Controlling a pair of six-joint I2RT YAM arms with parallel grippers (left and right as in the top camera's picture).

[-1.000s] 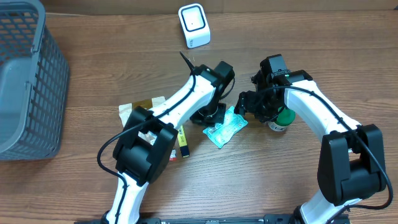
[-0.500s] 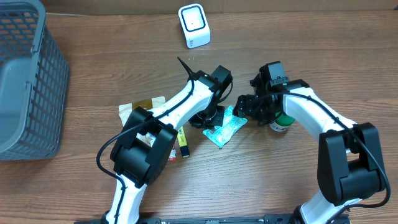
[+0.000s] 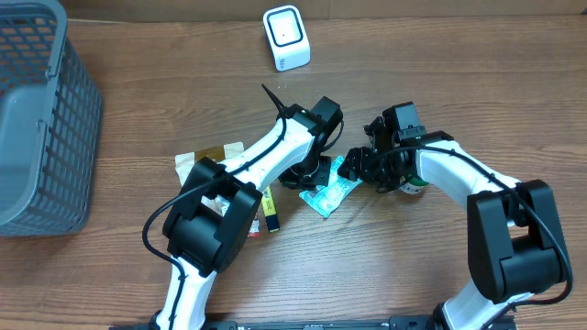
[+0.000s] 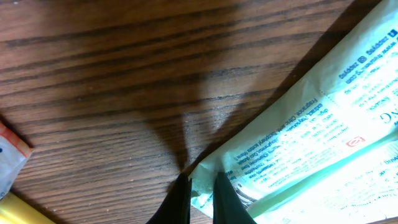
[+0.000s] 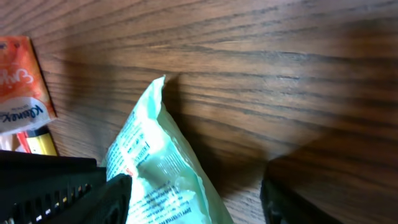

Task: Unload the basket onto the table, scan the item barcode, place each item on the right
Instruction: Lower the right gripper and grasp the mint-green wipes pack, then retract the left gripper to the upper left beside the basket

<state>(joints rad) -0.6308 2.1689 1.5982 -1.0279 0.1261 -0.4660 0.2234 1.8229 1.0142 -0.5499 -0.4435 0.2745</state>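
Left wrist: green packet (image 4: 311,149) is pinched at its corner by the left gripper (image 4: 202,190); right gripper (image 5: 193,199) is spread wide over it. Tearing could be caused by opposing pulls.

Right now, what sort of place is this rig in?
Probably a mock checkout bench: a white scanner on a wooden table, a grey basket at the edge, and a mint-green packet mid-table.

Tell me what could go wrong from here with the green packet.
1. The left gripper pinches only a corner of the green packet; it may slip out when lifted.
2. The open right gripper straddles the packet's other end; closing could crumple it.
3. The green-capped bottle stands close beside the right gripper and might get tipped.
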